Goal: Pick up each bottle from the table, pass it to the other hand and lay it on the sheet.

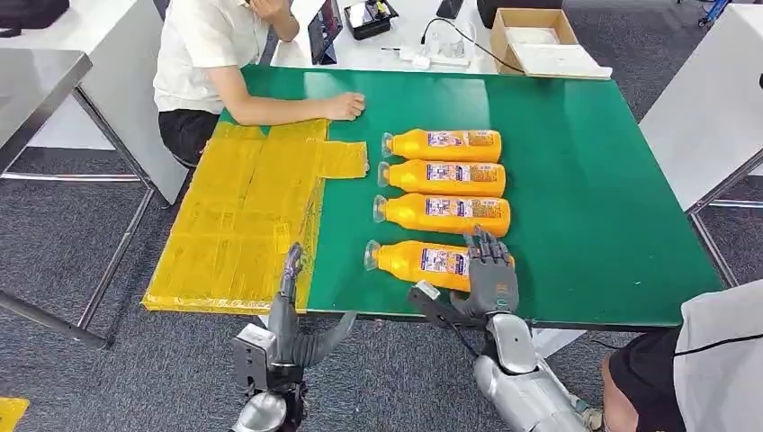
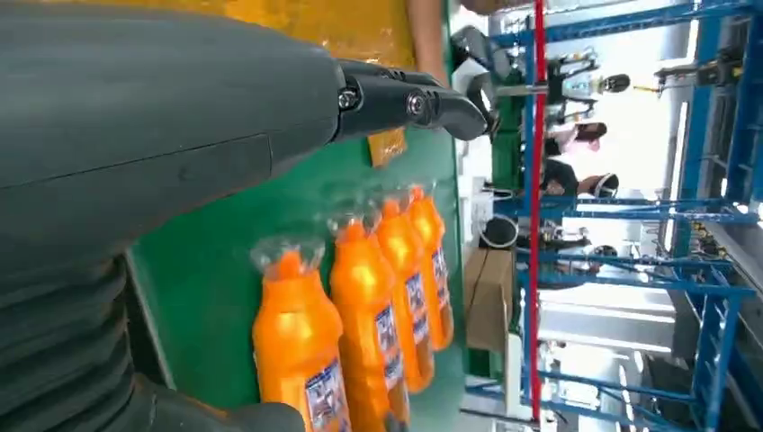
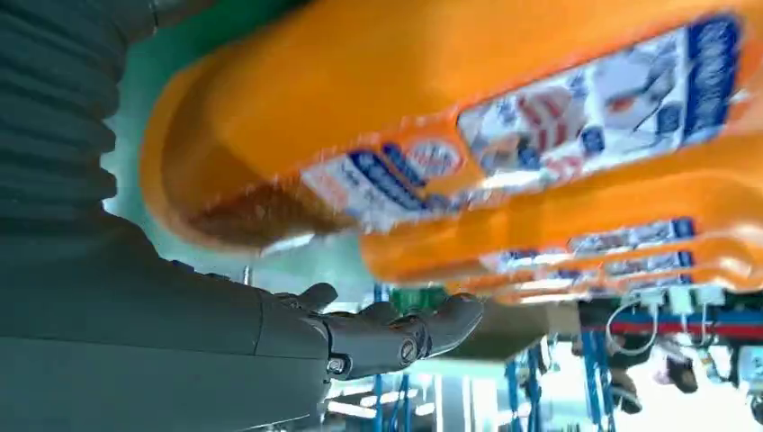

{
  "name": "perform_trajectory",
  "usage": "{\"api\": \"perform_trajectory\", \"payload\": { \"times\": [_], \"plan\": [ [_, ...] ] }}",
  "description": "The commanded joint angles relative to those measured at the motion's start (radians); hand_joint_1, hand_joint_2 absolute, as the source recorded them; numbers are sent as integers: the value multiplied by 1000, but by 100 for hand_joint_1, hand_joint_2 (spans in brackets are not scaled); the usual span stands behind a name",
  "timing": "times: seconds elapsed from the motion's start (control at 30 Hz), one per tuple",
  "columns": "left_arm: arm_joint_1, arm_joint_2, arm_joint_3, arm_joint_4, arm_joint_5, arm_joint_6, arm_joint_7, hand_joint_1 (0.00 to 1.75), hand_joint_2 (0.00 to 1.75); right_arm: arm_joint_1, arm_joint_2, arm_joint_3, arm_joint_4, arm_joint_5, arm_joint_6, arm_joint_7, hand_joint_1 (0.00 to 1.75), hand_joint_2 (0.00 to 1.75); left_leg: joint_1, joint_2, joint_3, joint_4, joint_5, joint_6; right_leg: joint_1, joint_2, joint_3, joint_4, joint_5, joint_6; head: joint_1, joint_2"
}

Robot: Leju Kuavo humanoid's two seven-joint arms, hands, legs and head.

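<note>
Green table (image 1: 576, 180) on grey carpet (image 1: 90, 270), white desks (image 1: 405, 36) behind, blue shelving (image 2: 711, 270) beyond.

Right hand (image 1: 490, 274) covers the base end of the nearest bottle (image 1: 418, 261); contact under the fingers cannot be told. Bottle labels too small to read. Right wrist view blurred. Person (image 1: 211, 54) at the bench's far left corner cut off by the picture's edge.

- A lab or workshop: grey carpet floor (image 1: 180, 378), white work desks (image 1: 90, 54) around the green-topped surface (image 1: 585, 180).
- Blue metal racking (image 2: 711, 225) stands behind; an open cardboard box (image 1: 535, 40) sits nearby.
</note>
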Motion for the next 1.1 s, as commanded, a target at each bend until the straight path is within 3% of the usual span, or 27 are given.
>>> {"api": "perform_trajectory", "payload": {
  "times": [0.03, 0.23, 0.4, 0.5, 0.53, 0.93, 0.97, 1.1],
  "plan": [
    [-13, -3, 36, 25, 11, -16, 3, 0, 175, -31, -35, 16, -44, 30, 59, 29, 0, 175, 1, 2, 9, 0, -4, -2, 1, 1, 8, 0, -3, -3, 0, 0],
    [-13, -2, 36, 21, 16, -30, 4, 0, 175, -59, -28, -20, 31, -5, 105, 30, 0, 175, 0, 0, 2, -1, -1, -1, 0, 0, 2, 0, -1, -1, 0, 0],
    [-19, -2, 40, 26, -3, -14, 7, 0, 175, -70, -15, -52, 111, -84, 156, -19, 0, 175, 1, 1, 8, -1, -3, -2, 1, 1, 7, 0, -3, -3, 0, 0],
    [-19, -2, 41, 20, -3, -15, 7, 0, 175, -69, -17, -48, 126, -83, 162, -23, 0, 175, 0, 0, 3, -1, -1, -1, 0, 0, 3, -1, -1, -1, 0, 0],
    [-17, -2, 43, 17, -4, -17, 7, 0, 175, -70, -11, -55, 139, -97, 174, -25, 0, 175, 1, 1, 10, -1, -3, -2, 1, 1, 10, -1, -3, -3, 0, 0],
    [-19, -8, 43, 32, 23, -53, 20, 0, 175, -71, -14, -60, 197, -124, 195, -30, 0, 175, 1, 0, 7, -1, -2, -1, 1, 0, 6, -1, -2, -2, 0, 0],
    [-9, -3, 38, -21, 137, -192, 85, 0, 175, -84, -22, -71, 250, -173, 259, -50, 171, 175, 0, 0, 6, -1, -1, -1, 1, 0, 6, -1, -1, -1, 0, 0],
    [0, -2, 40, -36, 196, -253, 101, 0, 175, -75, -27, -75, 258, -193, 286, -44, 175, 175, 1, -1, 15, -1, -1, -1, 1, -2, 15, -3, -1, -3, 0, 0]
  ]
}}
